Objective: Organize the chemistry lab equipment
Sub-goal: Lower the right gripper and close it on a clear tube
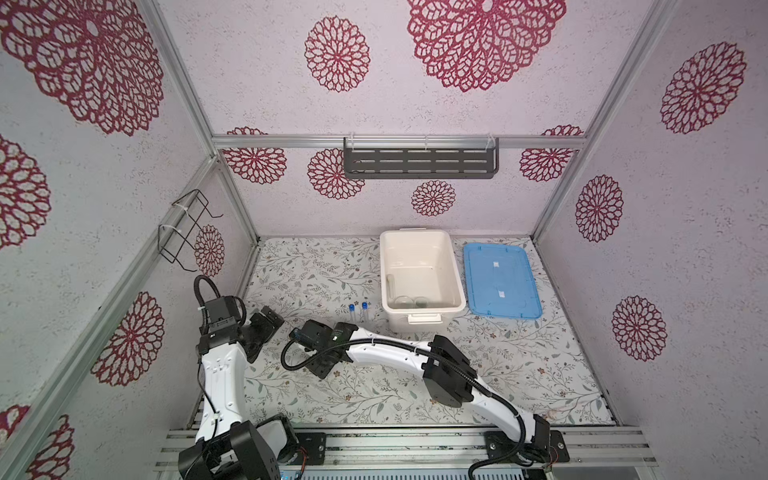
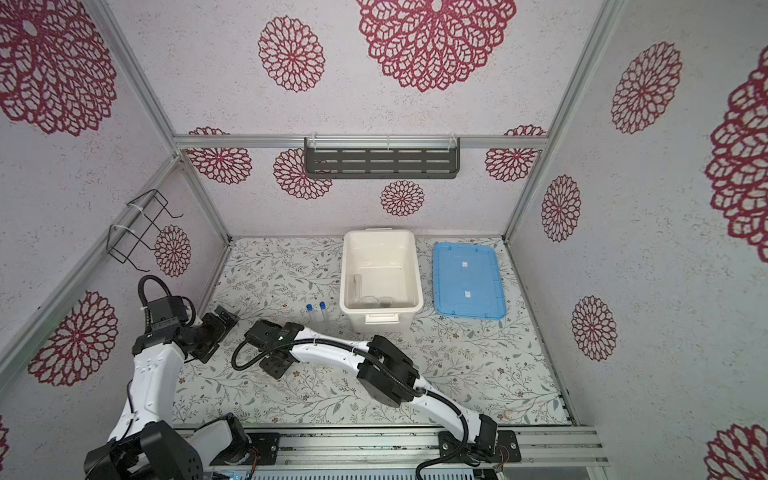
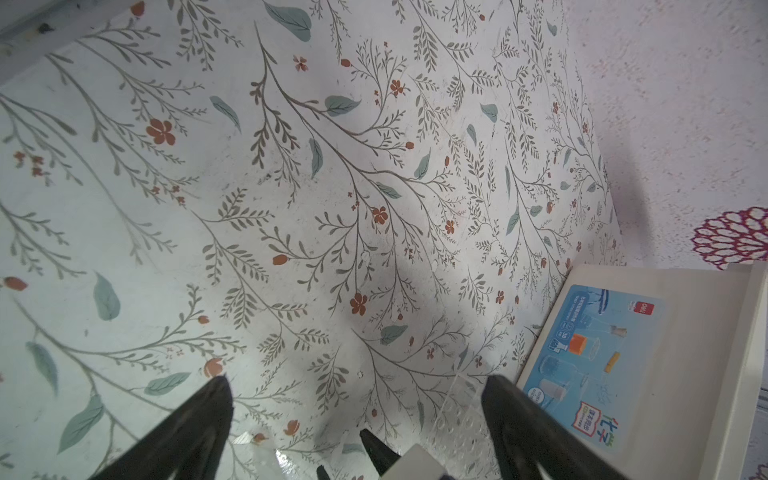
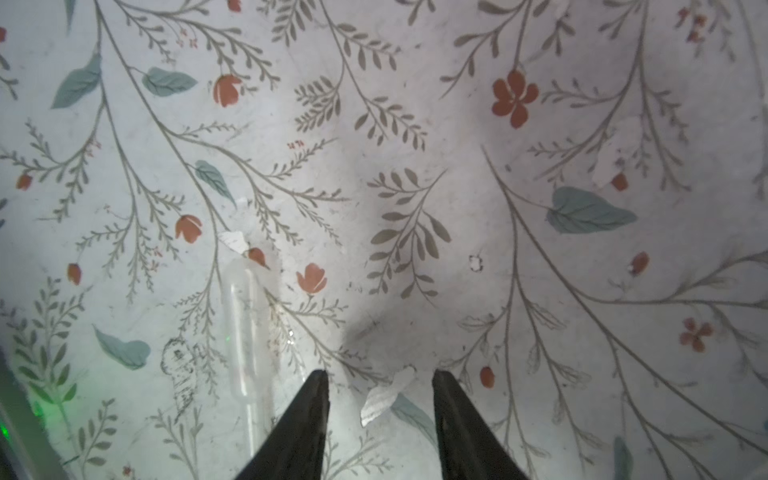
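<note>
- On the left side of the table, your left gripper (image 1: 269, 316) is held above the flowery table top (image 1: 316, 270). Its two fingers are spread wide apart, and nothing is between them.
- Next to it, toward the middle, your right gripper (image 4: 380, 372) points down at the table. There is a gap between its fingers, and only bare table shows in that gap.
- Just behind the right arm's wrist, one blue-capped tube (image 1: 352, 309) and the other blue-capped tube (image 1: 365, 307) stand straight up, side by side and close together.
- The clear tube stand (image 3: 465, 411) is too see-through to make out from above. In the left wrist view it shows just beside the white tub (image 1: 415, 245).
- That tub sits to the right of the tubes with its top open. At its near end the white bowl (image 1: 402, 301) and the smaller white dish (image 1: 422, 302) sit side by side.
- A pale stick (image 1: 390, 284) leans by the tub's left wall. You cannot tell for sure that it is the pestle.
- Farthest right, the blue lid (image 1: 500, 280) lies flat on the table, just beside the tub.
</note>
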You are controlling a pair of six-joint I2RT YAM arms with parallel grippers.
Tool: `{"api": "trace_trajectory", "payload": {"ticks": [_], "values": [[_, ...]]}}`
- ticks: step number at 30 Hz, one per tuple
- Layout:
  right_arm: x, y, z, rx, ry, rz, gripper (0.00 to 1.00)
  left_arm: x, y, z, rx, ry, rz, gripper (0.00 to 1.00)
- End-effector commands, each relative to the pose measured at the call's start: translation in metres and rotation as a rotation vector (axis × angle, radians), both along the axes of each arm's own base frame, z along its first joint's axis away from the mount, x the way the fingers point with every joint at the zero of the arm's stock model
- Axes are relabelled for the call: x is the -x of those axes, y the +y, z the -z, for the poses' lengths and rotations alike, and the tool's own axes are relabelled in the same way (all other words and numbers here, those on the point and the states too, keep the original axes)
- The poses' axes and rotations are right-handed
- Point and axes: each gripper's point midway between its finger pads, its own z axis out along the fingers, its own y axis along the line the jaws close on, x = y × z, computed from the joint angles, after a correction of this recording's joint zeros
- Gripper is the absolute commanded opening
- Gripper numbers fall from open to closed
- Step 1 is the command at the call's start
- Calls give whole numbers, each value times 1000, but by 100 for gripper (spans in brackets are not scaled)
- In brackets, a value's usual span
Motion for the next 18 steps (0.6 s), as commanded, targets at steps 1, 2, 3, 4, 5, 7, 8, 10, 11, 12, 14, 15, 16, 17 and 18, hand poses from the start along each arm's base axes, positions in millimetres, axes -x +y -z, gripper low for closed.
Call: {"api": "trace_trajectory", "payload": {"ticks": [1,2,3,4,5,7,8,10,11,12,14,15,16,17,18], "values": [[-3,2,-13,-6,-27,-25,46,4,-1,2,18,2,-21,97],[-4,1,-15,-8,-29,-23,46,6,0,3,25,11,-35,97],[-4,1,-16,-10,-30,-25,46,8,-1,6,33,22,-46,97],[-3,2,-18,-17,-31,-29,46,10,-1,9,43,32,-51,97],[-2,4,-21,-30,-28,-37,46,11,-2,12,52,41,-55,98],[3,6,-29,-61,-21,-58,46,14,-2,16,62,61,-65,98],[2,7,-32,-75,-24,-57,46,16,-1,18,64,69,-71,98],[3,8,-41,-97,-32,-55,46,18,1,18,64,72,-78,98],[3,7,-43,-97,-34,-45,46,18,1,16,64,68,-80,98],[1,5,-45,-94,-37,-32,46,17,2,14,63,63,-82,98],[-2,-2,-47,-69,-45,-2,46,17,3,11,67,52,-86,98],[-1,-6,-46,-54,-44,5,46,17,3,10,68,50,-86,97],[-2,-12,-46,-31,-42,20,46,18,3,9,68,46,-85,97],[0,-19,-46,-8,-33,30,46,18,4,7,69,43,-84,97],[2,-24,-47,10,-27,36,46,18,4,7,68,42,-82,97]]}}
